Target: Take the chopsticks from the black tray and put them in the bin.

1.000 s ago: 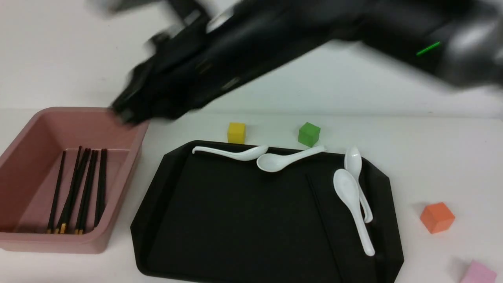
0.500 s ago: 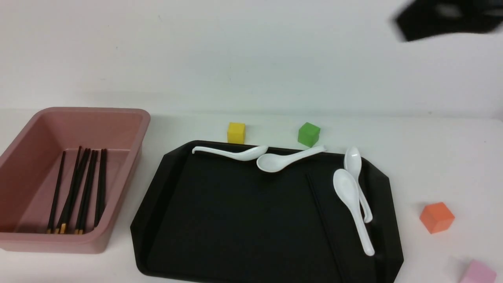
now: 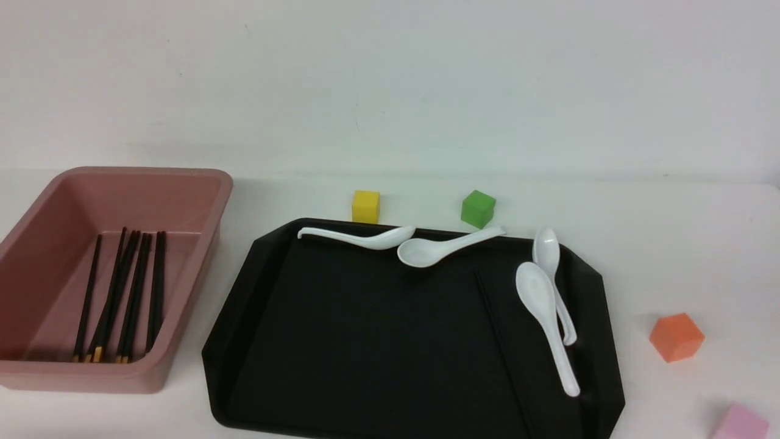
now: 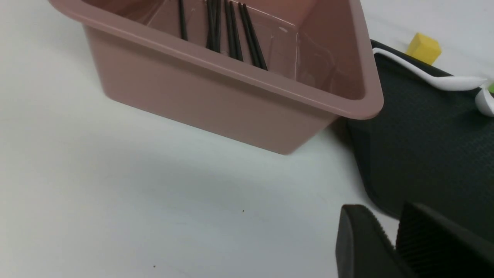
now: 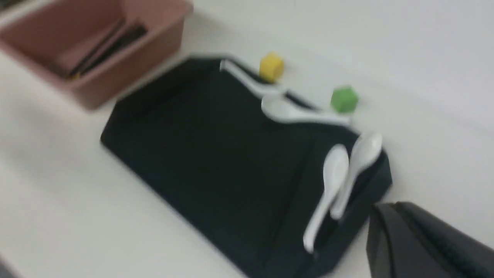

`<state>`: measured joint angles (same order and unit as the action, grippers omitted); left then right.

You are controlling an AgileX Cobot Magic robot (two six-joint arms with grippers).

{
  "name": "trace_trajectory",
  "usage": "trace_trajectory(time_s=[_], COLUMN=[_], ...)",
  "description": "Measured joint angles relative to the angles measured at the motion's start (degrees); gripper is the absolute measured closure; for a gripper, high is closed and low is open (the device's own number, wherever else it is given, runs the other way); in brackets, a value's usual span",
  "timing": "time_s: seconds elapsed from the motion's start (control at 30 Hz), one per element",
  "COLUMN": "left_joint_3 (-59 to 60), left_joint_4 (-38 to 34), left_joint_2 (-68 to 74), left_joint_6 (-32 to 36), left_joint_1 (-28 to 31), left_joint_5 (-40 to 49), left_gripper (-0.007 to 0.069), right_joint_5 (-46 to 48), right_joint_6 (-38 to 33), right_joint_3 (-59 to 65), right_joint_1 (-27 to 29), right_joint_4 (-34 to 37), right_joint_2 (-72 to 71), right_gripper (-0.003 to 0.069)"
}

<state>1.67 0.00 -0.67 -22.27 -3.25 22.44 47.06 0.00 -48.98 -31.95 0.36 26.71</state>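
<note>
On the black tray (image 3: 365, 341), 4 spoons (image 3: 539, 292).

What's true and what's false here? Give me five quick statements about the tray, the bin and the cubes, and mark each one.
1. Four white spoons lie on the black tray. True.
2. The bin is empty. False: several chopsticks lie inside it.
3. One chopstick is left on the black tray, next to the two spoons on the right side. True.
4. The green cube sits inside the black tray. False: it stands on the table, just beyond the tray's far rim.
5. The orange cube stands on the table to the right of the black tray. True.
</note>
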Motion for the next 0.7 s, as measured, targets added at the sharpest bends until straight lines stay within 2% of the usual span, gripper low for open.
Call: trace_trajectory(time_s=[0.2, 0.33, 0.43, 0.7], left_joint_3=[0.0, 0.0, 0.0, 0.0], left_joint_4=[0.0, 0.0, 0.0, 0.0], left_joint_2=[0.0, 0.0, 0.0, 0.0], left_joint_6=[0.0, 0.0, 0.0, 0.0], left_joint_1=[0.0, 0.0, 0.0, 0.0], left_joint_5=[0.0, 0.0, 0.0, 0.0], left_gripper=[0.0459, 0.0459, 0.0459, 0.0459], right_joint_5=[-32.18, -44.37, -47.57, -47.85], right_joint_6=[0.0, 0.0, 0.0, 0.0], right_joint_3=[23.16, 30.08, 32.72, 37.41], right_joint_1=[0.0, 0.0, 0.0, 0.0], right_joint_4=[-2.22, -2.64, -2.64, -2.77], right_joint_2=[-8.22, -11.03, -11.58, -11.69], right_gripper=[0.065, 0.0644, 0.0642, 0.0634])
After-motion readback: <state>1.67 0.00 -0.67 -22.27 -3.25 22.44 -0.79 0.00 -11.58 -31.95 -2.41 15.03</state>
